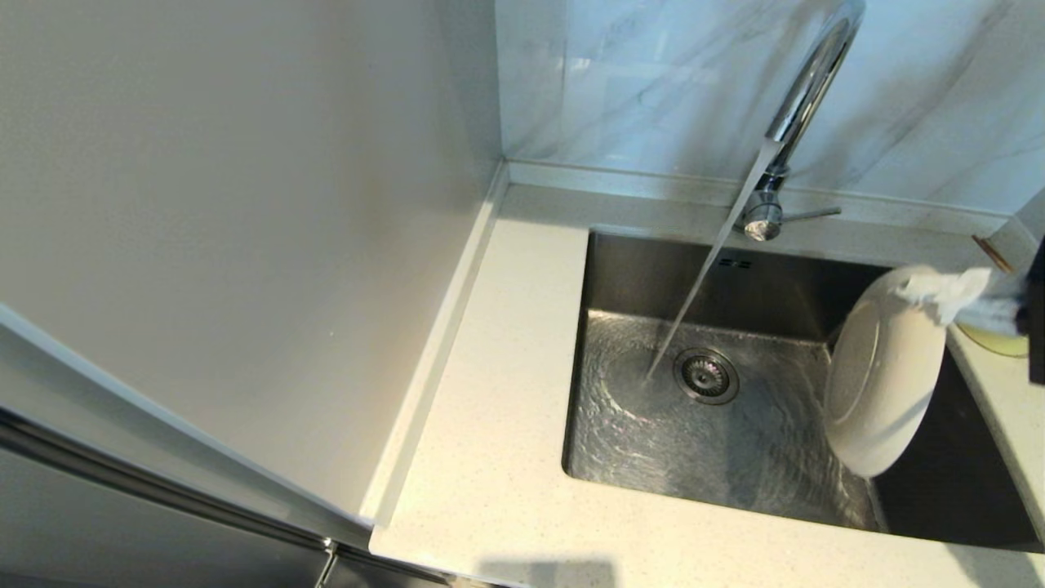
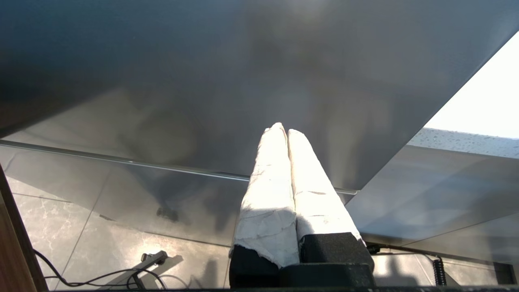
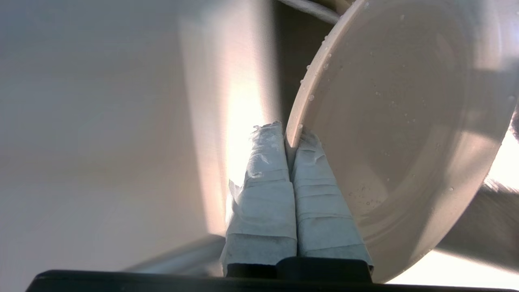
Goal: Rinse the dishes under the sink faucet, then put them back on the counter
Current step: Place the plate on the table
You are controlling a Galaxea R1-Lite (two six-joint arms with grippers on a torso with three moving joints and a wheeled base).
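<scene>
Closest to us, our right gripper (image 3: 291,140) has its fingers pinched on the plate (image 1: 886,376) rim, holding it on edge over the sink's (image 1: 702,445) right side, wet with drops. Faucet (image 1: 804,98) water runs beside it; bowl (image 1: 1000,341) and chopsticks (image 1: 992,253) wait on the worktop's (image 1: 490,425) right edge. Our left gripper (image 2: 282,132), fingers closed and empty, hangs parked away from the sink.

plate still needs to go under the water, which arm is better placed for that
Right. The right gripper is already shut on the plate rim, holding it on edge over the sink, beside the faucet stream. The left gripper is shut, empty, and not over the sink.
</scene>
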